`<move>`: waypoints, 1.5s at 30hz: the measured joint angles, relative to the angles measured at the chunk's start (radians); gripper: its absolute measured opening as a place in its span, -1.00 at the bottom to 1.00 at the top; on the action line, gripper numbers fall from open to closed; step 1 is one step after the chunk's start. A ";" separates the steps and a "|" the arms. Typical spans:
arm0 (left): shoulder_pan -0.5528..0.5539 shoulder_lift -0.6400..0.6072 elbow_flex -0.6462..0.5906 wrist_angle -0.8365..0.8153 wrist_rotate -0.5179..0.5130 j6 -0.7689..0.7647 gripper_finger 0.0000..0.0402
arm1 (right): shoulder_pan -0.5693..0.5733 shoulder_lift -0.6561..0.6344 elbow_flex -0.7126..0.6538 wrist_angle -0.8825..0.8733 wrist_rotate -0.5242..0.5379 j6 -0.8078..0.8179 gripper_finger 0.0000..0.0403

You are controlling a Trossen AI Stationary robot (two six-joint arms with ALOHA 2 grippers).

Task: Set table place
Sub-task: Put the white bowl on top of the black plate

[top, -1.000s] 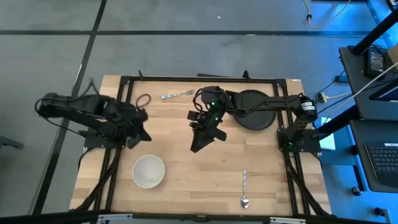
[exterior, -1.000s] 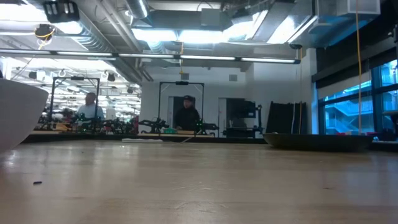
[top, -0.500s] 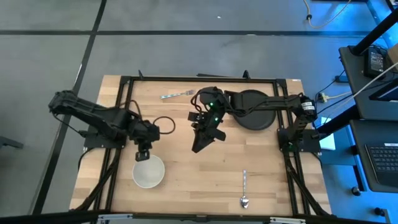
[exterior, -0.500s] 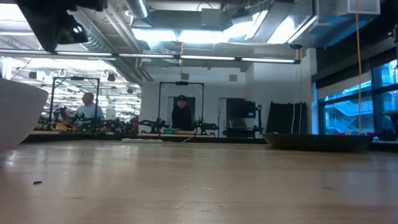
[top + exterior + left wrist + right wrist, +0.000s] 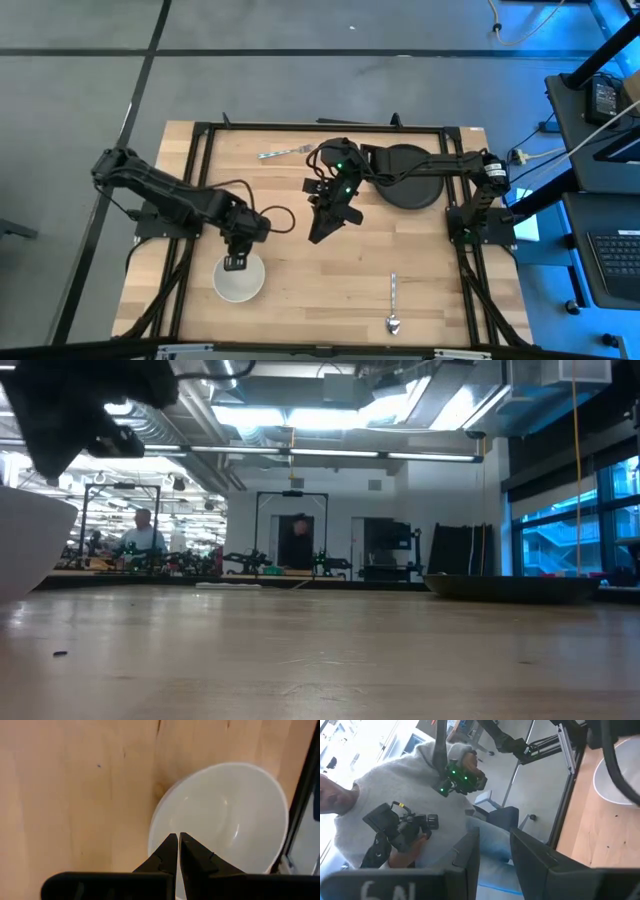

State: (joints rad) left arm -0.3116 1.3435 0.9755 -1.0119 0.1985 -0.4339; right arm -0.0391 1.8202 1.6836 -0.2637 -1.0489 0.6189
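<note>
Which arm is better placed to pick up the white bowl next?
The left. Its pincer hangs right over the white bowl, fingers shut for now. The right pincer is at mid-table, well apart from the bowl, and open.

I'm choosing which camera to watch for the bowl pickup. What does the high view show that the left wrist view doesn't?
Only the high view shows the plate, fork, spoon and the right gripper waiting mid-table. The left wrist view shows that the left gripper is shut, its tips over the bowl's rim. Both show the bowl, the left gripper and the table.
</note>
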 joint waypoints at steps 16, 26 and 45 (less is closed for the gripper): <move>0.000 0.020 -0.013 0.003 -0.128 -0.058 -0.91 | 0.000 0.000 0.000 -0.011 0.001 0.002 -0.46; -0.010 0.020 -0.013 0.003 -0.121 -0.027 -0.56 | -0.002 0.000 0.000 -0.011 0.001 0.005 -0.46; -0.058 0.032 -0.078 0.013 -0.142 -0.005 -0.56 | -0.003 0.000 0.000 -0.015 0.009 -0.003 -0.46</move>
State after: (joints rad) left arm -0.3701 1.3758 0.8974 -0.9987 0.0567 -0.4393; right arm -0.0422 1.8202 1.6833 -0.2783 -1.0397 0.6163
